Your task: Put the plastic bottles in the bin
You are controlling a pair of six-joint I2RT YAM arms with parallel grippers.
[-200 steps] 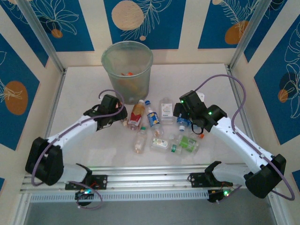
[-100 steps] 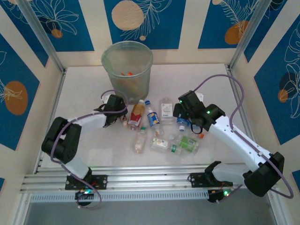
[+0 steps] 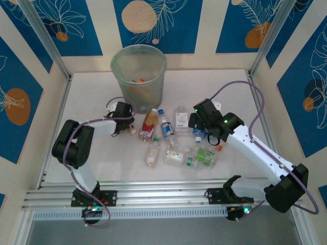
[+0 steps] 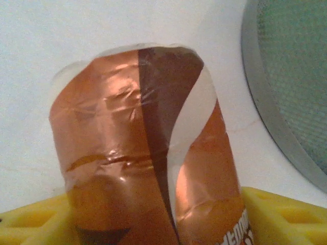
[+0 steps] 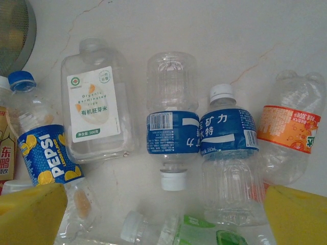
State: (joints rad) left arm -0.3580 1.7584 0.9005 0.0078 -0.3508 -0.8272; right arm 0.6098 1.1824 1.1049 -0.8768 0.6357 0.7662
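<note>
The left jaws stand either side of an orange-labelled bottle (image 4: 148, 153), with a yellow pad (image 4: 30, 219) at each lower corner of the left wrist view. The pads look to be against the label, but we cannot tell whether they truly grip it. We judge this to be the pick-up. The squeeze should be firm on the bottle's body, since thin plastic gives. The lift should go straight up before any swing, because the bin (image 3: 145, 87) stands just up and right of the wrist and its wall is tall. We would let go only once the bottle is above the rim.

The left arm (image 3: 97, 125) is folded, its elbow at the left middle of the top view and its forearm low along the bench (image 3: 92, 97).

The other plastic bottles (image 3: 176, 138) lie in a cluster at frame centre, below the bin.

The right arm (image 3: 250, 145) reaches diagonally up from the lower right corner, its wrist tipped down. The right jaws are spread wide and hold nothing, hanging above two blue-labelled bottles (image 5: 172, 132).
</note>
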